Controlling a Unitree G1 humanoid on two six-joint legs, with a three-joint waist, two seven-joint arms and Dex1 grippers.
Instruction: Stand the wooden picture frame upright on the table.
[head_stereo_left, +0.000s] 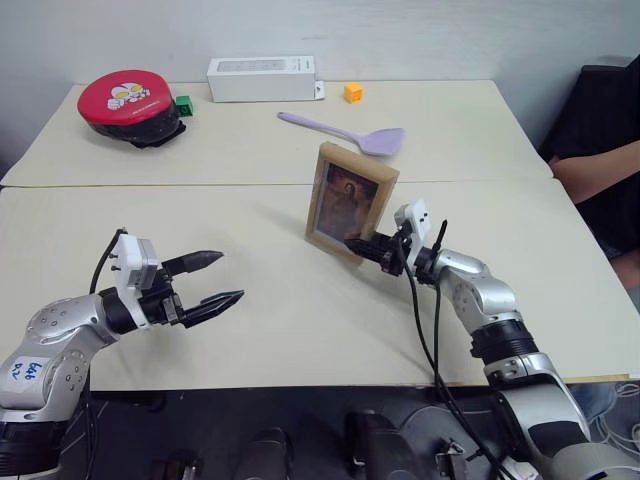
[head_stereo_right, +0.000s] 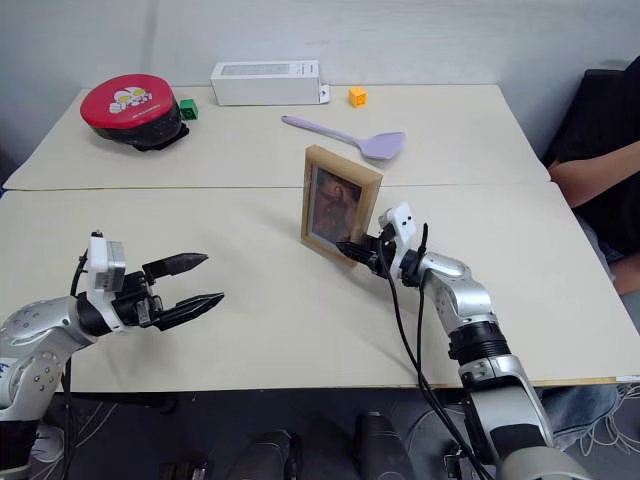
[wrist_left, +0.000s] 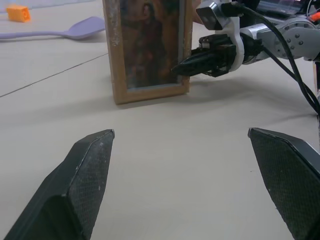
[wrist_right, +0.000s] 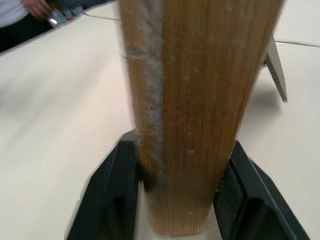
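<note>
At lower left the left gripper (head_stereo_left: 212, 279) hangs over the table (head_stereo_left: 300, 320), jaws wide apart, touching nothing; at centre the frame (head_stereo_left: 349, 203) stands upright, light wood border, brownish picture turned toward lower left; just right of it the right gripper (head_stereo_left: 358, 244) has a finger on either side of the frame's lower right edge, seemingly touching, though the blur leaves the pressure unsure; the right wrist view shows that edge between the fingers (wrist_right: 107, 192) and a stand (wrist_right: 276, 72) behind.
</note>
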